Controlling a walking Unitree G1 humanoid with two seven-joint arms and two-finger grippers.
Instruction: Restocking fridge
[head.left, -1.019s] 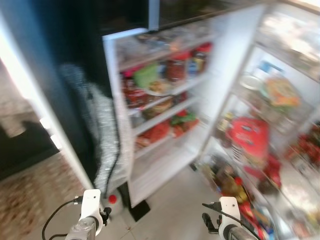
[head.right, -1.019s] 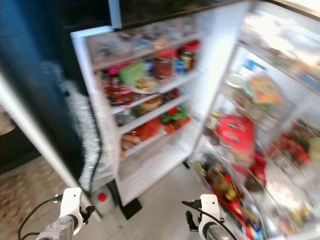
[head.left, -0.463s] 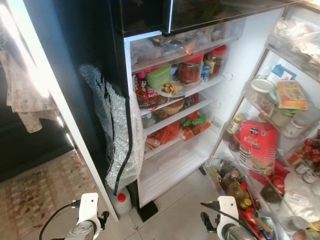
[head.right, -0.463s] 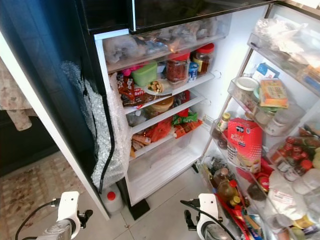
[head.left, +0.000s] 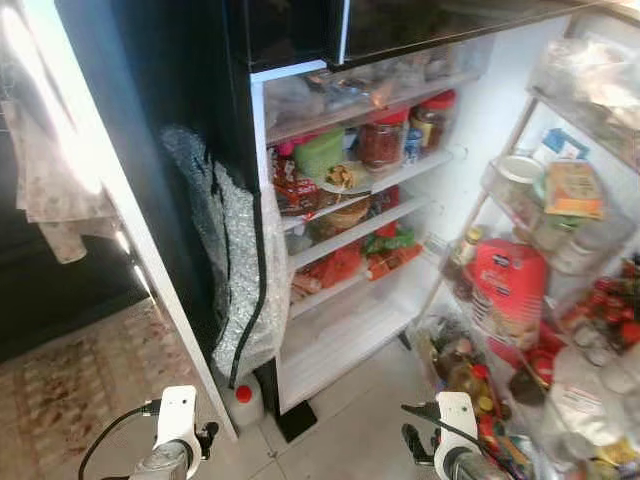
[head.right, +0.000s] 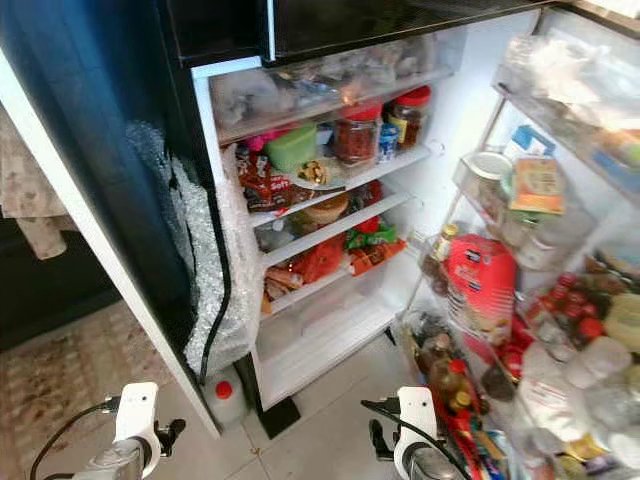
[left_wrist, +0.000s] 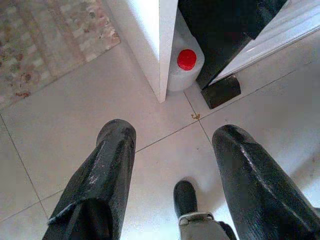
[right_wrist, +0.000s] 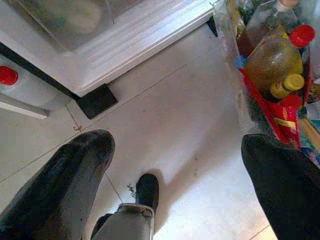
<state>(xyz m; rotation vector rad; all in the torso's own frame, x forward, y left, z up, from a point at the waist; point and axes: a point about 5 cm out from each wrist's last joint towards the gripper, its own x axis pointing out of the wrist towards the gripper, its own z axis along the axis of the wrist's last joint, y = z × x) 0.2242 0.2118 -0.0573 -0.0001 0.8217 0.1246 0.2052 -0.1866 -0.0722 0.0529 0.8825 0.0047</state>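
Note:
The fridge (head.left: 350, 235) stands open before me, its shelves packed with jars, a green tub (head.left: 318, 155) and red packets. Its lowest white shelf (head.left: 345, 330) is bare. The open door (head.left: 560, 250) on the right holds a red bag (head.left: 505, 290), tubs and bottles, all blurred. Both arms hang low over the tiled floor. My left gripper (left_wrist: 172, 132) is open and holds nothing, with a white jug with a red cap (left_wrist: 186, 62) ahead of it. My right gripper (right_wrist: 177, 142) is open and empty, next to the oil bottles (right_wrist: 272, 60) in the door's bottom rack.
Bubble wrap (head.left: 235, 260) hangs down the fridge's dark left side. A black wedge (left_wrist: 221, 91) sits on the tiles under the fridge's front edge. A patterned rug (head.left: 70, 390) lies on the left, and a cloth (head.left: 50, 200) hangs above it.
The view has settled from a blurred sweep onto the open fridge. The door on the right has gone blurred and its contents sit a little further left. Both grippers stay low and open.

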